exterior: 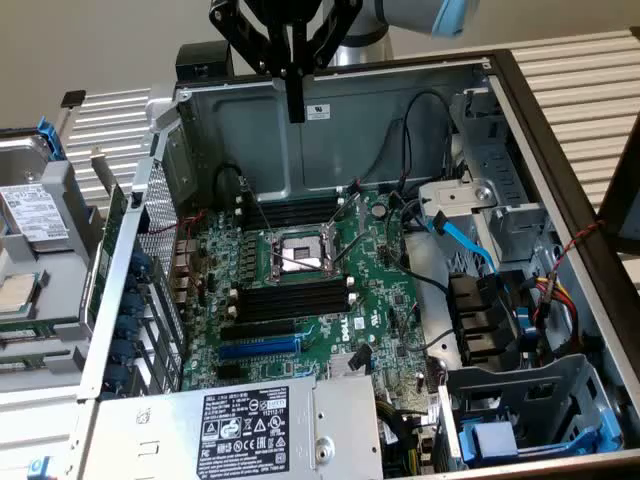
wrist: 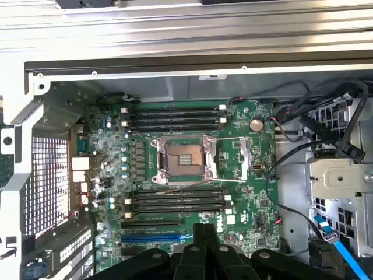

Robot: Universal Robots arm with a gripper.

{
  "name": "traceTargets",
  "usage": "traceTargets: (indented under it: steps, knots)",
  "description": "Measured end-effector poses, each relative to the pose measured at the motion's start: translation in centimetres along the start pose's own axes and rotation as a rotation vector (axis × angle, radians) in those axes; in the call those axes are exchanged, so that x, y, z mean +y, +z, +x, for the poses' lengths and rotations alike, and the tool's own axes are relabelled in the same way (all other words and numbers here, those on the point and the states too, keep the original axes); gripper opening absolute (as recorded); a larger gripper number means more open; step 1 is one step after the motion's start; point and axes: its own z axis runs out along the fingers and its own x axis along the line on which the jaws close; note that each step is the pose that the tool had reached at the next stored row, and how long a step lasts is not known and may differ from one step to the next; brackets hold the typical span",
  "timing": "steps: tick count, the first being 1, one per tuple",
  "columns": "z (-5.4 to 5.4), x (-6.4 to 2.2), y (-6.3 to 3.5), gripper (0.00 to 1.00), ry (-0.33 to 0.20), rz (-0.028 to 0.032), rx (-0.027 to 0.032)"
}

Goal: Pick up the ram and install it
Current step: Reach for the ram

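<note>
My gripper [exterior: 295, 108] hangs high over the back wall of the open computer case, fingers shut together with nothing between them. In the wrist view the same shut gripper [wrist: 204, 232] points down at the green motherboard [wrist: 245, 175]. Two banks of long black memory slots [wrist: 175, 116] [wrist: 178, 199] lie on either side of the CPU socket [wrist: 183, 158]. A thin dark green strip that looks like the ram [exterior: 99, 265] stands on edge just outside the case wall at the exterior view's left, far from the gripper.
A blue expansion slot [exterior: 258, 348] lies near the power supply [exterior: 235, 430]. Cables and a drive cage [exterior: 500, 210] crowd the exterior view's right. A tray with a hard drive [exterior: 30, 212] sits outside the case at the exterior view's left.
</note>
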Motion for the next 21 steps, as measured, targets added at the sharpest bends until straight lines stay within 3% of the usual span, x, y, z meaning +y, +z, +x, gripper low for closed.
traceTargets:
  steps: [10, 21]
  knots:
    - [0.1, -0.13, -0.01, 0.11, 0.002, 0.0001, -0.0001]
    - [0.5, -1.09, -0.06, 0.11, 0.002, 0.0, -0.0001]
